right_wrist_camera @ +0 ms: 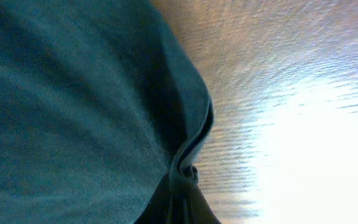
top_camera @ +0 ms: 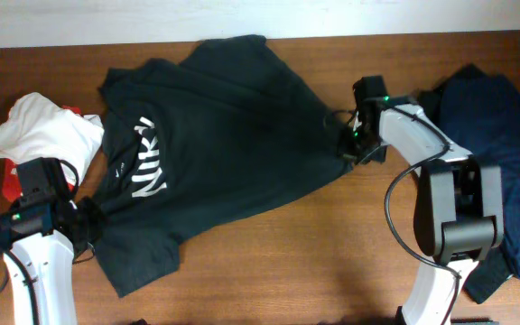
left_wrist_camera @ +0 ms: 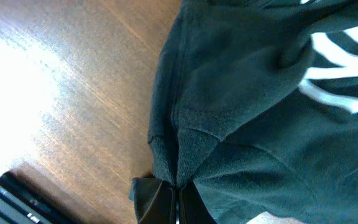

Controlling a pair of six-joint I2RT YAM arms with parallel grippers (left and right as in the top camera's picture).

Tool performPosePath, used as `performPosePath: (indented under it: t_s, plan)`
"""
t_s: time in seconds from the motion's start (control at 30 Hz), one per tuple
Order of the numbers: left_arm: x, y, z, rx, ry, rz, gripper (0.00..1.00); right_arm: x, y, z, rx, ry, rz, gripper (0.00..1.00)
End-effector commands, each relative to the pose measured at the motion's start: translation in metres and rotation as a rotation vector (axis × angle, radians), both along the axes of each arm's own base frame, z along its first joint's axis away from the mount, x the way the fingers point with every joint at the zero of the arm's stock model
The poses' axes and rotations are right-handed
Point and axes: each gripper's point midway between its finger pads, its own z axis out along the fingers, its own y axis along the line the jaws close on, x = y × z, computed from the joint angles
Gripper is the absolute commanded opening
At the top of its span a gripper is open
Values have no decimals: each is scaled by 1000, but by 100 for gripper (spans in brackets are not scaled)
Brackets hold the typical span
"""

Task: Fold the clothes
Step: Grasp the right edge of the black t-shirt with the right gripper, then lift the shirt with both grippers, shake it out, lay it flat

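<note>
Left end effector (left_wrist_camera: 176, 202) clenched on dark shirt (top_camera: 242, 135) shoulder; right end effector (right_wrist_camera: 180, 202) clenched on opposite edge.

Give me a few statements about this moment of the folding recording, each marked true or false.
1. The dark T-shirt lies spread out on the table, not yet folded. True.
2. The left tool is open and clear of the shirt. False: it is shut on the shirt's edge.
3. The right tool pinches the shirt's opposite edge. True.
4. The white cloth lies on top of the blue garment. False: they lie at opposite ends of the table.
</note>
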Motion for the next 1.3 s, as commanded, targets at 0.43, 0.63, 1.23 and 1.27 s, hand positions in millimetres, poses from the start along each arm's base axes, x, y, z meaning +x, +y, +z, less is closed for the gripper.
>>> performPosePath:
  t_s: [0.43,0.63,1.23,1.27]
  plan:
    - [98,-19,281,162,-807,-353,0,-42,-41,360,-95,-602,26,4]
    - [79,-25,362,272,-981,-366,0,-96,-45,427,-105,-785,9,4]
    - [175,-43,330,96,-977,-528,0,-19,-56,411,-198,-802,18,4]
    - [190,-45,324,88,-978,-543,0,-1,-55,403,-202,-796,26,4]
